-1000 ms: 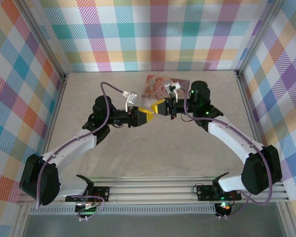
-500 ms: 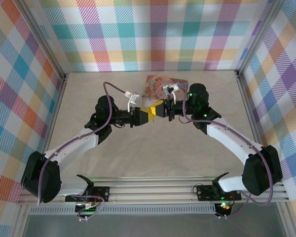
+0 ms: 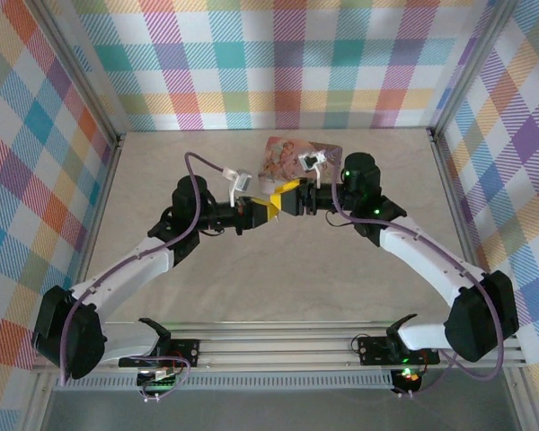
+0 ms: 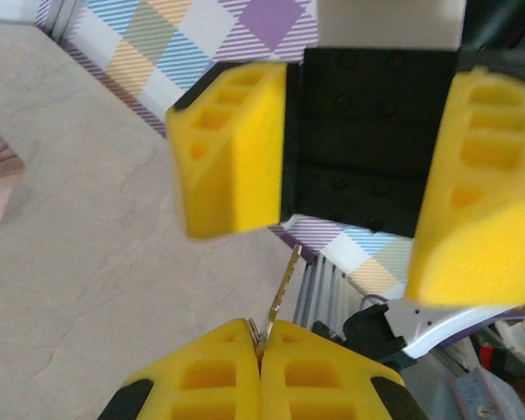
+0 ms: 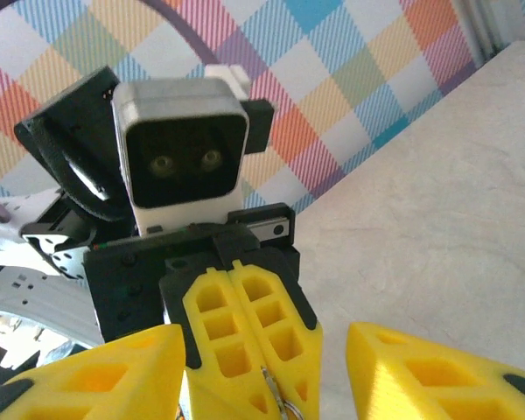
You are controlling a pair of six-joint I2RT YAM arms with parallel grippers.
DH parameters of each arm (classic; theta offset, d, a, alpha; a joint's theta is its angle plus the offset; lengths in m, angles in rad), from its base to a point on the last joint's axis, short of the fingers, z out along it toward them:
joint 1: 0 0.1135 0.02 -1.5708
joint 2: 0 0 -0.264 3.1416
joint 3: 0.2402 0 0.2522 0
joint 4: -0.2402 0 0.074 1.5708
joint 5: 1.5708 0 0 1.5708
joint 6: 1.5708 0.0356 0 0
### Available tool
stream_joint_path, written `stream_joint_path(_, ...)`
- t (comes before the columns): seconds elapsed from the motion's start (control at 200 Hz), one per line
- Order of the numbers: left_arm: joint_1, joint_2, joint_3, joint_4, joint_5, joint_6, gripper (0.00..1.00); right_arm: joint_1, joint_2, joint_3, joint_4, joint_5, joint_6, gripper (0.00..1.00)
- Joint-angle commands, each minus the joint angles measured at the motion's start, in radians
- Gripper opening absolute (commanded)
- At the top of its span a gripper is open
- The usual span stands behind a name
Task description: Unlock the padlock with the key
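While gripping the thin grey-brown metal key (image 4: 284, 280) with left gripper (image 4: 261, 332), points it 12 o'clock into wide-open right gripper (image 4: 350, 232).

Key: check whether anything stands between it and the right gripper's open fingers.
Nothing visible does. The key, pinched in the shut left gripper, points toward the gap of the open right gripper, with only air between.

thin metal key (image 4: 283, 284): grey-brown
left gripper (image 4: 261, 337): yellow
rectangular tin box (image 3: 283, 154): pink, picture-printed
flat tabletop (image 3: 278, 260): beige, marbled
enclosure walls (image 3: 278, 54): multicolour plaid
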State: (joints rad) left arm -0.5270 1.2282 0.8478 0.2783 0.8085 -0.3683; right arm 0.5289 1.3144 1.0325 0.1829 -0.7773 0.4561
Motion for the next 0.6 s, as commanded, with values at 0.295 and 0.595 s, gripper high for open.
stream_joint_path(0.295, 0.007, -0.003, 0.096, -0.275, 0.137, 0.167, 0.00, 0.003, 0.013, 0.119, -0.287, -0.077, -0.090, 0.50)
stream_joint_path(0.595, 0.007, 0.009, 0.123, -0.264, 0.193, 0.129, 0.00, 0.005, 0.015, 0.094, -0.291, -0.117, -0.106, 0.47)
